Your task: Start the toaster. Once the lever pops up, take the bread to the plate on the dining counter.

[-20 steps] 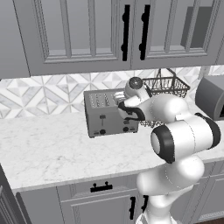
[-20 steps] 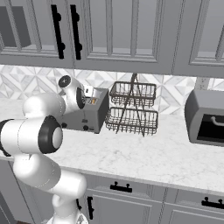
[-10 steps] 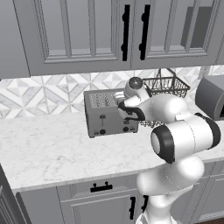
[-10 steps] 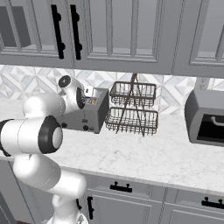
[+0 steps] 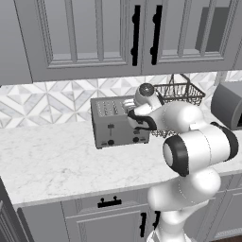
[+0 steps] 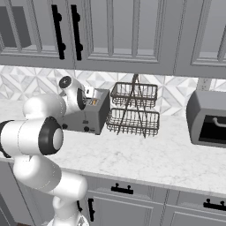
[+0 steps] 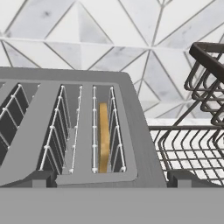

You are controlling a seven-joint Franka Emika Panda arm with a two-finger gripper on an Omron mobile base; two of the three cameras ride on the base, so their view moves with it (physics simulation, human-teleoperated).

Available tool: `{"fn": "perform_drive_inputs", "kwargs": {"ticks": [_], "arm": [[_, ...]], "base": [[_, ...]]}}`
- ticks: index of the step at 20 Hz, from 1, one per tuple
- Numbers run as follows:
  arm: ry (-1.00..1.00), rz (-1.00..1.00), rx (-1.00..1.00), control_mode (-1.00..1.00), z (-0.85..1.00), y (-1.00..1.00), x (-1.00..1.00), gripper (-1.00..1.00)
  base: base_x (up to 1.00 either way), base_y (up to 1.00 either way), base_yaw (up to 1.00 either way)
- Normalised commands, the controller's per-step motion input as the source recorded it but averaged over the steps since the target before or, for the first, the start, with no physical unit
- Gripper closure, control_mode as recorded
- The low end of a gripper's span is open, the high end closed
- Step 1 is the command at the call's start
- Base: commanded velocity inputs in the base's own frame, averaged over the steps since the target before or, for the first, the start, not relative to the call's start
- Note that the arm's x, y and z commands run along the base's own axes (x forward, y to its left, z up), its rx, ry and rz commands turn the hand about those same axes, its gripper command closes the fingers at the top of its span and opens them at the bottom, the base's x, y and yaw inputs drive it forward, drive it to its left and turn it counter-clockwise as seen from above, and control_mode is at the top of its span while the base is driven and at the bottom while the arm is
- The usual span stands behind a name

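So the toaster (image 5: pixel 119 122) sits on the marble surface (image 5: pixel 56 163) against the tiled wall, with a wire rack (image 6: pixel 132 110) just to its right. The bread (image 7: pixel 103 135) is down in the rightmost slot, standing on edge between the wire guides, only its thin tan top edge showing from above. The tool (image 7: pixel 107 178) hangs right over the toaster's near right corner, jaws spread as wide as they go, holding nothing.

My read on handling: the slice looks thin, light and stiff once toasted, but crumbly, so a hard squeeze could snap it. It also sits low in the slot, so there isn't much to grab until the lever lifts it. I'd pinch the top edge across its thin faces, near the middle, and pull straight up so it doesn't snag the guides.

The right lever on the front (image 5: pixel 111 126) looks already down, toasting has started, so the next thing is to wait for it to pop up.
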Motion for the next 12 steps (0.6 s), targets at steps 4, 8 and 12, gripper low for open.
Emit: {"fn": "perform_drive_inputs", "kwargs": {"ticks": [4, 8, 12], "arm": [[0.00, 0.00, 0.00, -1.00, 0.00, 0.00, 0.00, -1.00], [0.00, 0.00, 0.00, -1.00, 0.00, 0.00, 0.00, -1.00], [0.00, 0.00, 0.00, -1.00, 0.00, 0.00, 0.00, -1.00]], "base": [[0.00, 0.00, 0.00], [0.00, 0.00, 0.00], [0.00, 0.00, 0.00]]}}
